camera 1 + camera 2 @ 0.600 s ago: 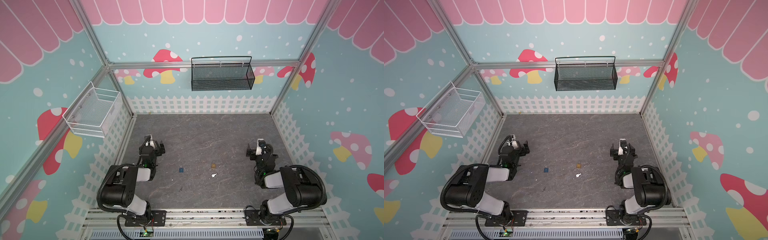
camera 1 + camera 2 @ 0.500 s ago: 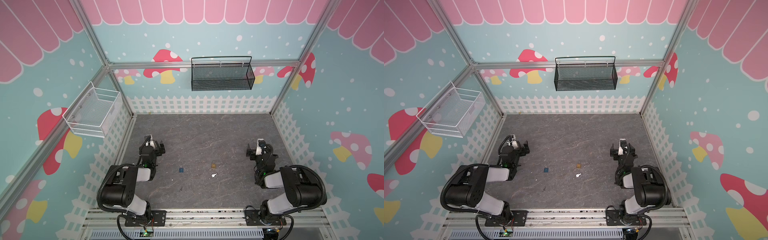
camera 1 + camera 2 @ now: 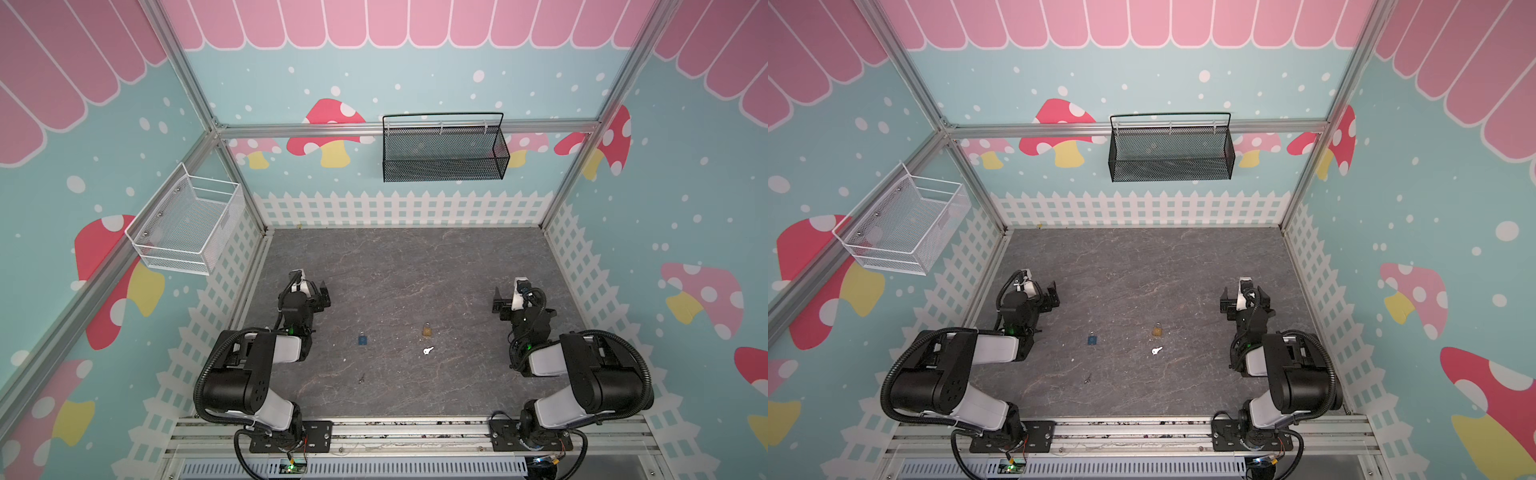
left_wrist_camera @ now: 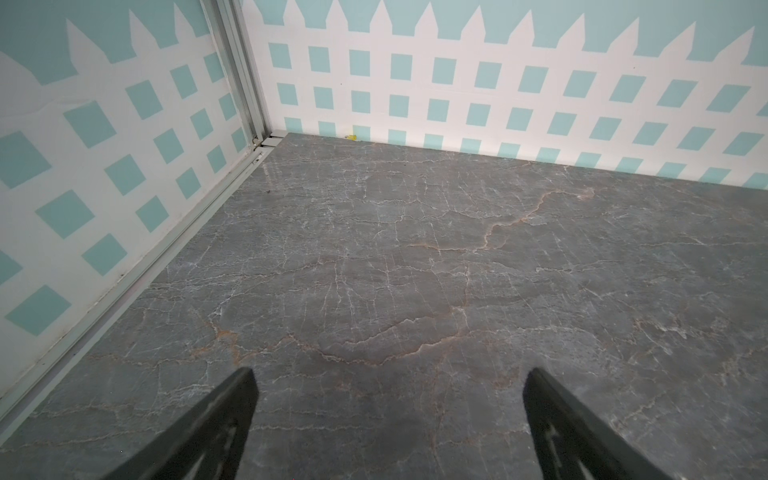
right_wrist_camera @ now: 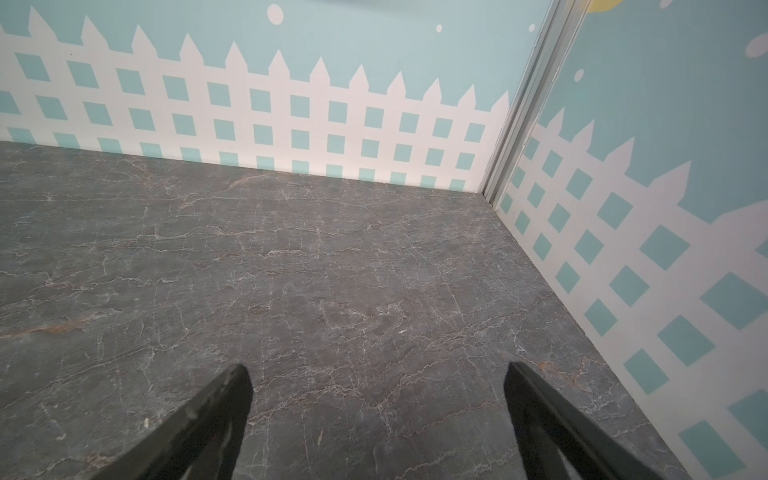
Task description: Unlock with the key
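In both top views a small blue padlock [image 3: 363, 338] [image 3: 1092, 339] and a brass padlock [image 3: 427, 330] [image 3: 1157, 330] lie flat mid-floor, front of centre. A silver key [image 3: 428, 351] [image 3: 1157, 351] lies just in front of the brass padlock. A small dark key [image 3: 361, 377] [image 3: 1087, 377] lies nearer the front, below the blue padlock. My left gripper [image 3: 309, 287] [image 4: 390, 372] rests open by the left wall, empty. My right gripper [image 3: 516, 292] [image 5: 377, 369] rests open by the right wall, empty. Neither wrist view shows a padlock or key, only bare floor.
The grey marble floor [image 3: 407, 266] is closed in by fence-printed walls on three sides. A black mesh basket [image 3: 444, 154] hangs on the back wall and a white wire basket [image 3: 187, 228] on the left wall. An aluminium rail [image 3: 407, 428] runs along the front.
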Motion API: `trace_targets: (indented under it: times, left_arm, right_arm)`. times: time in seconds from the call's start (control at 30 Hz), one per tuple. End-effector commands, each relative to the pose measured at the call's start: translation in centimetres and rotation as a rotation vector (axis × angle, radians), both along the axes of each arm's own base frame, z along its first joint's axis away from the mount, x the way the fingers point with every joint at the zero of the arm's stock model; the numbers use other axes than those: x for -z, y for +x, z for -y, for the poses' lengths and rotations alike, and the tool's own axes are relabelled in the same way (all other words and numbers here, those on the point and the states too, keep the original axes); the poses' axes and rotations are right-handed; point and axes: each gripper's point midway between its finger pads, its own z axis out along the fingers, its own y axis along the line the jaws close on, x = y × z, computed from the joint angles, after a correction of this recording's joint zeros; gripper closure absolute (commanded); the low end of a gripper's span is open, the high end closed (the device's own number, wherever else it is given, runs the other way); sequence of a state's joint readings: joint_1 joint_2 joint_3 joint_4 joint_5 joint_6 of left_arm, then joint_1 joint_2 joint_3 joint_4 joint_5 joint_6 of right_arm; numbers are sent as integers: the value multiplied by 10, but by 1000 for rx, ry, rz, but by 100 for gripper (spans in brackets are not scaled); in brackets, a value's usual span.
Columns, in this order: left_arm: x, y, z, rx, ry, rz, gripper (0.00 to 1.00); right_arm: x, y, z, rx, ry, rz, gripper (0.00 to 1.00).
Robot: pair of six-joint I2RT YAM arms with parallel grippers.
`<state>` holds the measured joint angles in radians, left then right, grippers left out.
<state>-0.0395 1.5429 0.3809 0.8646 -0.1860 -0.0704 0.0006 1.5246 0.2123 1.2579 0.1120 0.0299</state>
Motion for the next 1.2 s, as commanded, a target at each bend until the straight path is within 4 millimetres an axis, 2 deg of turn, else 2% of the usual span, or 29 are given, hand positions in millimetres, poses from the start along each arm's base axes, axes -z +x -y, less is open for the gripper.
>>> trace_targets:
  times: [0.0,1.0,1.17]
  left_arm:
    - [-10,6,0,14,20,25,0]
    - [-11,5,0,14,19,27,0]
    - [-17,-2,0,8,13,63,0]
  right_arm:
    - [-9,0,0,-5,-18,32,2]
    - [-9,0,0,-4,-18,33,2]
    - [-14,1,-4,-30,-21,36,2]
